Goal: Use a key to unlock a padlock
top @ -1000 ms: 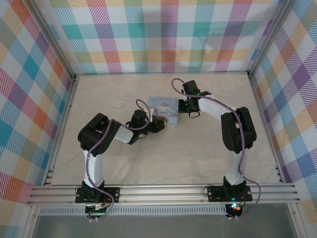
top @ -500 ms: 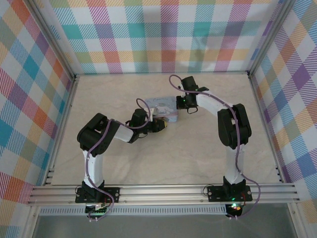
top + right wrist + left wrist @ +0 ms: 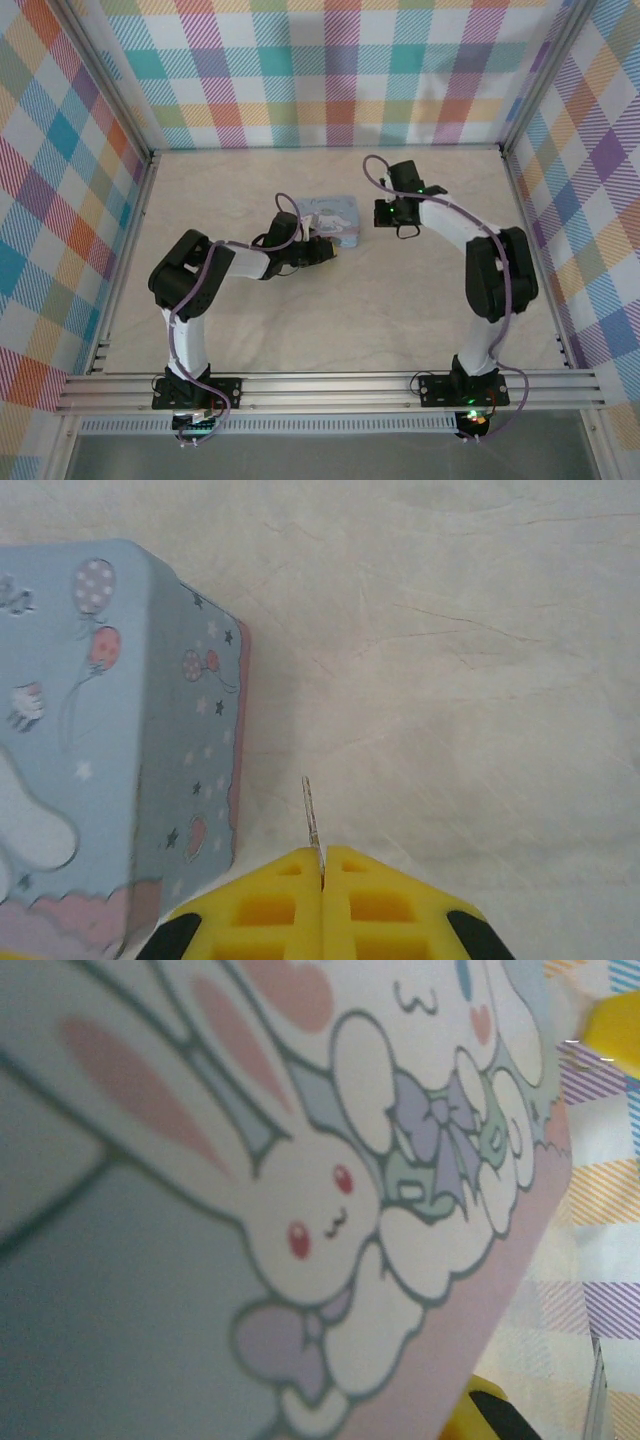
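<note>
Top view, far left: noted the left gripper (image 3: 320, 248) low on the beige marbled tabletop (image 3: 300, 330), up against the 6 o'clock edge of the pale blue cartoon-printed tin box (image 3: 335, 215). Cannot tell from here whether its jaws are apart or closed; too small and dark at the tip. Left wrist view: logged the tin's lid (image 3: 250, 1210) very close and blurred, with white rabbit figures, pink ears, lilac bows and a pink border running toward 5 o'clock. Also logged bright yellow patches (image 3: 485, 1412) at the 5 o'clock edge and the 2 o'clock corner, the lower one with a black part; jaw state not readable here either. Top view, moving right: found the tin lying flat just toward 12 o'clock of table centre. Found the right gripper (image 3: 398, 222) at the tin's 3 o'clock, near it but apart. Right wrist view: recorded the yellow fingertips of the right gripper (image 3: 322, 855) at 6 o'clock, clenched together on the thin dark metal key (image 3: 312, 812). Noted the key's blade sticking out toward 12 o'clock over bare tabletop, just beside the tin's balloon-and-star side wall (image 3: 195, 750) at its 9 o'clock, with a gap between them.
</note>
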Controlling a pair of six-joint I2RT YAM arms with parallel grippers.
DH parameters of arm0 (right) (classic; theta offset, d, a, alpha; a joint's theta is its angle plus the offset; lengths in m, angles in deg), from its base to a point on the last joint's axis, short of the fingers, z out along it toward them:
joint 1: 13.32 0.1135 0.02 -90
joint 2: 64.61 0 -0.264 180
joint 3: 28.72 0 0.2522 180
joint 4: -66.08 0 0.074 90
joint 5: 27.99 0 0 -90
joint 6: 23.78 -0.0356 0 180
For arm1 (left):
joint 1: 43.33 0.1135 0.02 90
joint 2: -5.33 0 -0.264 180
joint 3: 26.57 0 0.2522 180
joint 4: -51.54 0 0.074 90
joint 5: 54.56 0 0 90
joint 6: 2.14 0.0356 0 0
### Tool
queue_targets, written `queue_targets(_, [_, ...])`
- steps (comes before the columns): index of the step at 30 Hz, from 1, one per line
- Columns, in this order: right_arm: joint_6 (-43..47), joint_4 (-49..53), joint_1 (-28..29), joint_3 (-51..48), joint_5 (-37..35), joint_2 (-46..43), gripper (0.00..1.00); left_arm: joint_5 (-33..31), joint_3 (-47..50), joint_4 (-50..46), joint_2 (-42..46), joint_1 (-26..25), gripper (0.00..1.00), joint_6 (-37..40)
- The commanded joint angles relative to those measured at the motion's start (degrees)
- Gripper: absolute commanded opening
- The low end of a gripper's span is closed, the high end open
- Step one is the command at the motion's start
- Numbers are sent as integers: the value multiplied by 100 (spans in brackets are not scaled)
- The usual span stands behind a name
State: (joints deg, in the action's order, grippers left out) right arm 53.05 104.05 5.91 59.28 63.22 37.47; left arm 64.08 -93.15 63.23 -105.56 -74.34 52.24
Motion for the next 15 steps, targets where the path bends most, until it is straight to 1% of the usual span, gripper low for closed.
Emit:
queue_targets(1, [-212, -331, -93, -456, 362, -569, 0, 162, -162, -1222, 156, -72, 13, -454])
queue_targets(6, [-453, -831, -234, -1301, 1060, -1517, 0, 193, -413, -1500, 326, -72, 13, -737])
queue_targets(10, [-572, -1323, -284, -1980, 1772, -2358, 0, 205, -605, -1631, 423, -83, 13, -947])
queue_targets(15, [-778, -1775, -329, -2638, 2582, -3272, 0, 212, -871, -1836, 472, -116, 13, -1027])
